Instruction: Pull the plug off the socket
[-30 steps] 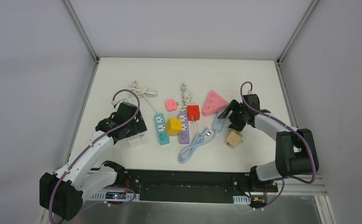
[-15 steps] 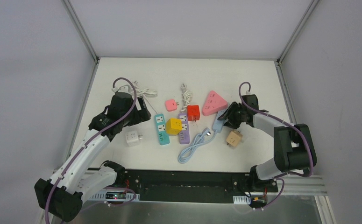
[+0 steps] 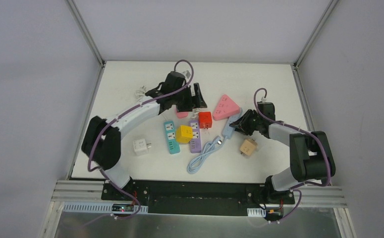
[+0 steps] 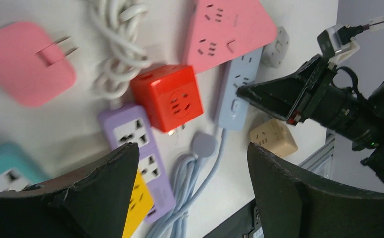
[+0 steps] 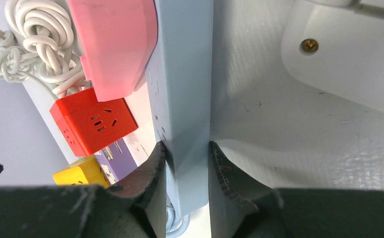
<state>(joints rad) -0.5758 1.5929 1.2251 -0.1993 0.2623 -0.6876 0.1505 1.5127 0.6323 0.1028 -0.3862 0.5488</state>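
**Worktop stock: right jaws on the light-blue strip, left jaws apart**

- Right gripper (image 3: pixel 240 124): you have its jaws clamped across the narrow width of the light-blue power strip (image 3: pixel 228 130). In the right wrist view, both fingertips (image 5: pixel 152 168) press its long sides.
- Light-blue power strip: it lies flat on the worktop (image 3: pixel 259 79), right of centre, with its far end touching the pink triangular power strip (image 3: pixel 226 108). Its light-blue cable (image 3: pixel 204 154) loops toward you.
- White adapter (image 4: pixel 279 43): it stands a little apart from the strip. It is not seated in a socket.
- Left gripper (image 3: pixel 192 101): your jaws stand wide apart and hold nothing. They hang over the far middle of the worktop, above the coiled white cable (image 4: pixel 120 44) and the pink flat plug (image 4: pixel 24 62).
- Red cube adapter (image 3: pixel 205 119): it sits at the far end of the purple power strip (image 3: pixel 195 142).
- Yellow cube adapter (image 3: pixel 184 134): it sits against the purple strip, with the teal power strip (image 3: pixel 170 137) on its other side.
- Beige cube adapter (image 3: pixel 248 147): it is just beside the right gripper, on the near side.
- White cube adapter (image 3: pixel 141 147): it lies alone to the left.
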